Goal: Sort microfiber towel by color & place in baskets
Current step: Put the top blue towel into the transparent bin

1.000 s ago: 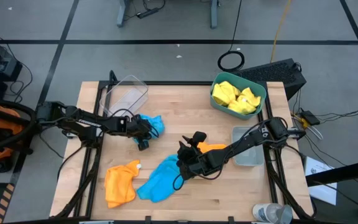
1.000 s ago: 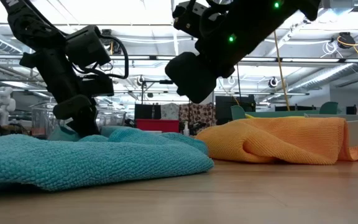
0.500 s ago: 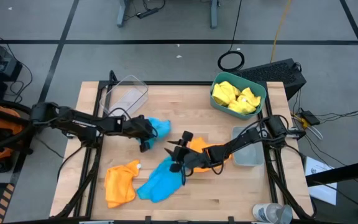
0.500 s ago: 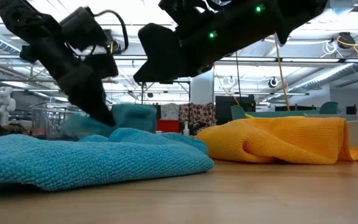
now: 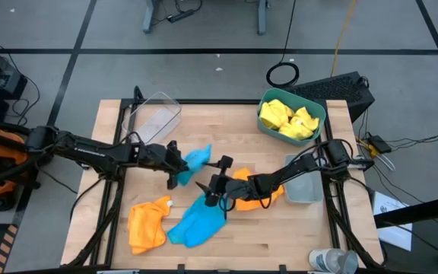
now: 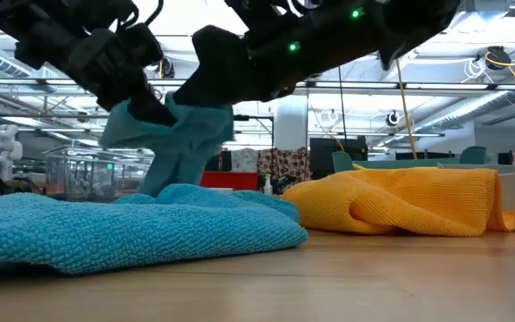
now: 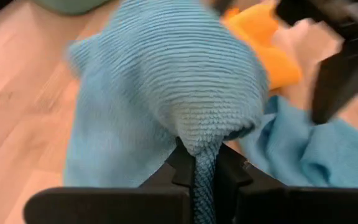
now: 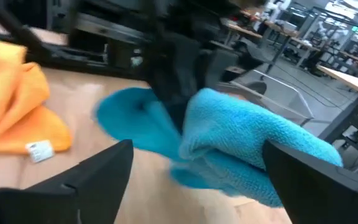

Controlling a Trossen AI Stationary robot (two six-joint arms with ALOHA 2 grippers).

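My left gripper (image 5: 176, 164) is shut on a sky blue microfiber towel (image 5: 197, 157), raised above the table's middle. My right gripper (image 5: 212, 177) stands open just to that towel's right, level, its fingers (image 8: 98, 180) wide apart and pointing at the towel (image 8: 229, 143). A second blue towel (image 5: 195, 218) lies flat near the front edge. One orange towel (image 5: 147, 223) lies at the front left. Another orange towel (image 5: 255, 183) lies under my right arm. Two yellow towels (image 5: 287, 118) sit in the teal basket (image 5: 322, 114). My left gripper pinches a bunched fold of the blue towel (image 7: 205, 163) between its two fingers, coming from the table's left, slanting down. The rest of the cloth (image 6: 181, 134) bulges ahead of the fingers and droops below them; whether its lower end touches the table, I cannot tell.
The clear basket (image 5: 155, 114) stands at the far left of the table. The small grey basket (image 5: 303, 190) stands at the right, beside my right arm. Bare wood lies between the clear and teal baskets.
My left gripper has moved up and toward the table's right with the blue towel, which has been lifted off the wood. My right gripper has swung toward the left, toward that towel, and has opened wide.
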